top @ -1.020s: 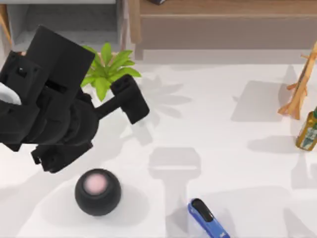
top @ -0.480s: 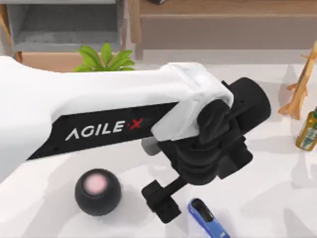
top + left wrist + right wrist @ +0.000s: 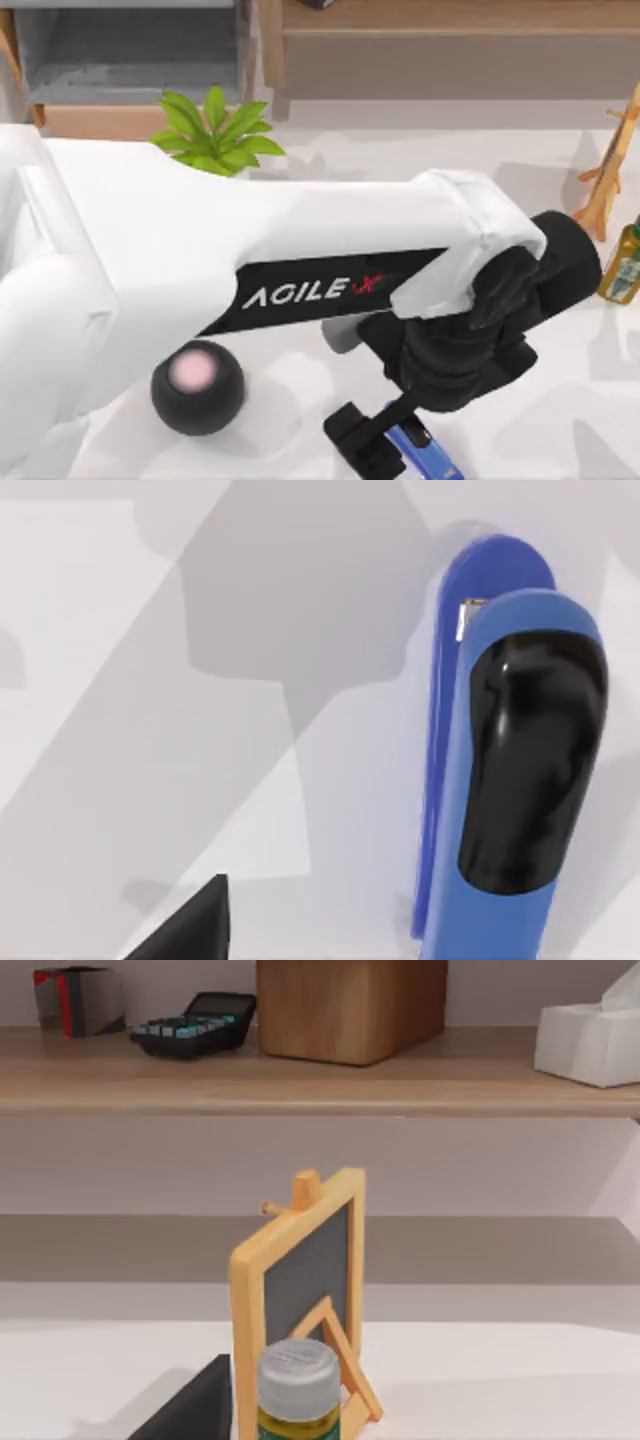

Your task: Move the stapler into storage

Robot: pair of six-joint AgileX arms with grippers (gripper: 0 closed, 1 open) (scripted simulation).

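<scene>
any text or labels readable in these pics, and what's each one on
"AGILE X", white letters with a red X, on the black panel of the left arm in the top view.
The calculator on the shelf in the right wrist view has keys, too small to read.
The bottle at the table's right edge carries a label, too blurred to read.
The stapler shows no lettering.
</scene>
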